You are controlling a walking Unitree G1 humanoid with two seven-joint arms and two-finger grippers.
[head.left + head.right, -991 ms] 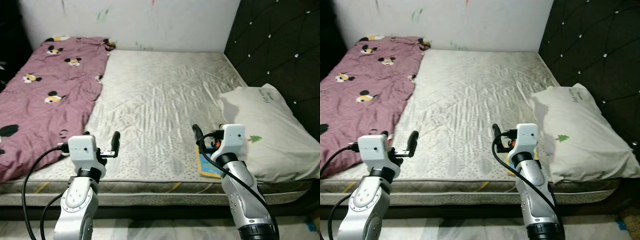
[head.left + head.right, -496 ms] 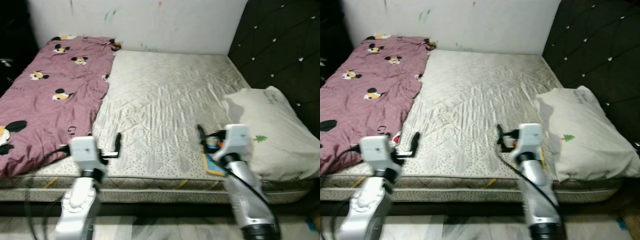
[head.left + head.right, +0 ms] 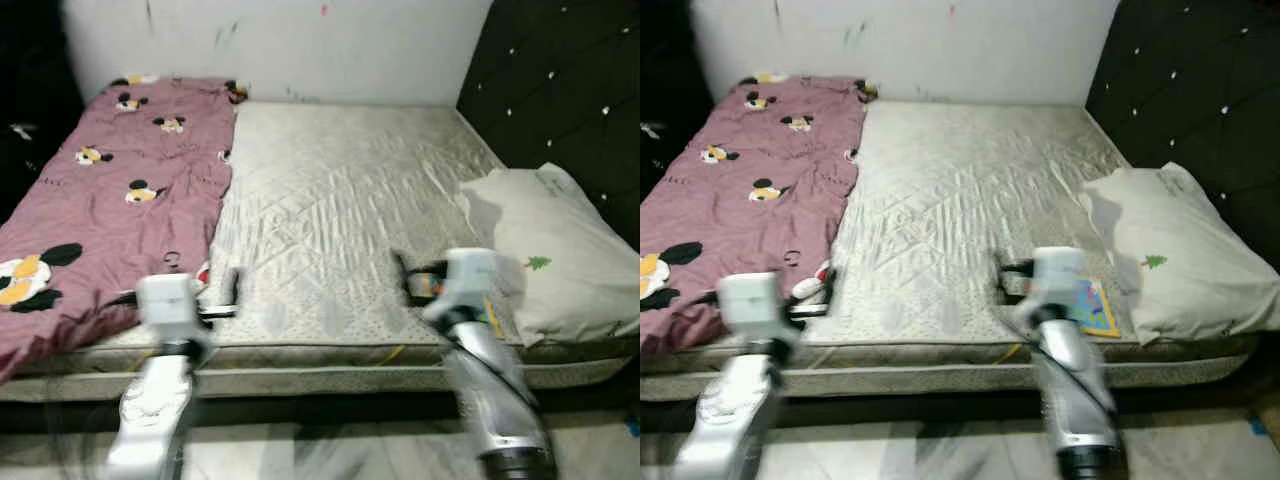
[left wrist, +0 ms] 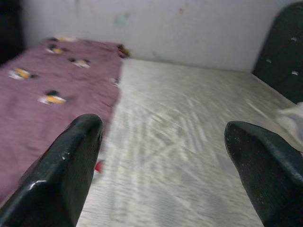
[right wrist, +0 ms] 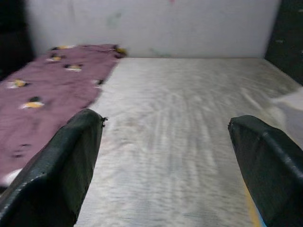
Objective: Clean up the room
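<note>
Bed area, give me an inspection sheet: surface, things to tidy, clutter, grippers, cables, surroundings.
Surface: bare quilted mattress, wrinkled.
Job's things: purple cartoon-print blanket spread over the mattress's left side; white pillow at the right edge by the headboard; colourful book flat beside the pillow, near the front edge.
Clutter: small red and white item at the blanket's edge, too blurred to identify.
Grippers: left gripper open, empty; right gripper open, empty, both above the mattress front.
Cables: black cable on the right arm.
Surroundings: marked white wall; dark tufted headboard.

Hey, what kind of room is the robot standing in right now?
Most likely a bedroom: a bare mattress fills the view, with a white pillow by a dark padded headboard and a purple cartoon-print blanket.
</note>
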